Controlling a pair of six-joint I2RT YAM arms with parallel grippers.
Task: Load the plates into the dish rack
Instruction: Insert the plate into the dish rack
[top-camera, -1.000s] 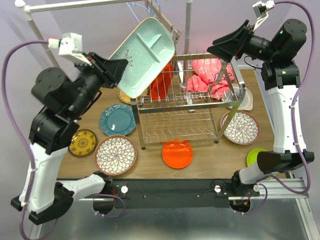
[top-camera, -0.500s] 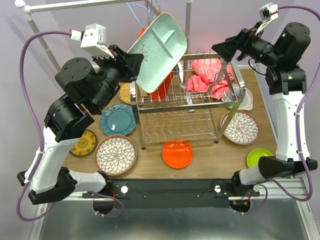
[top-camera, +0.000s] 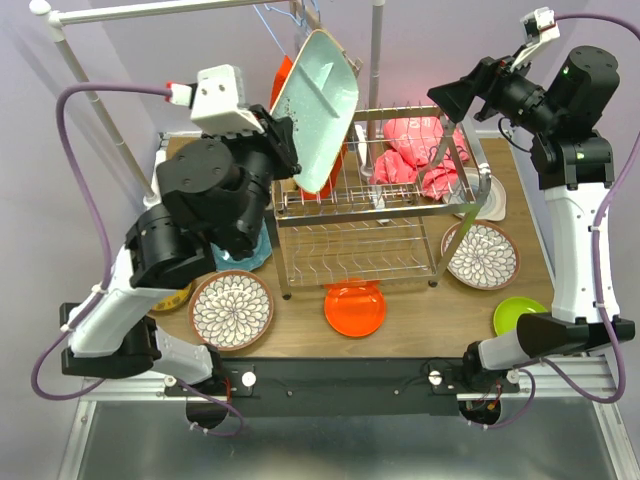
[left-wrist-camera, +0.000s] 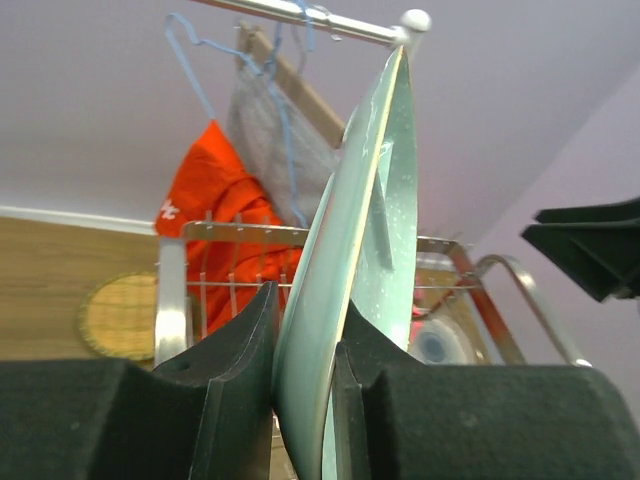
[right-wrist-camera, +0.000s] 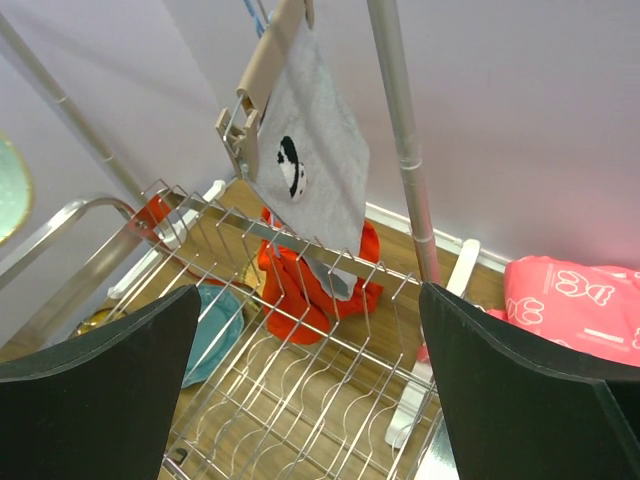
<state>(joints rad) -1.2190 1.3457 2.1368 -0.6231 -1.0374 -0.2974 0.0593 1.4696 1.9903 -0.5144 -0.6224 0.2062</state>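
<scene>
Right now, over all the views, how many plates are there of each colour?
Mint: 1
Floral: 2
Orange: 1
Lime green: 1
White: 1
Teal, partly hidden: 1
Tan, left wrist view: 1
Yellow, mostly hidden: 1
Total: 9

A: What's in the left gripper (left-wrist-camera: 305, 325)?
B: A speckled mint-green plate (left-wrist-camera: 375, 190), pinched edge-on, nearly upright. Behind it, a chrome wire dish rack (left-wrist-camera: 172, 290) and an orange cloth (left-wrist-camera: 215, 195).
</scene>
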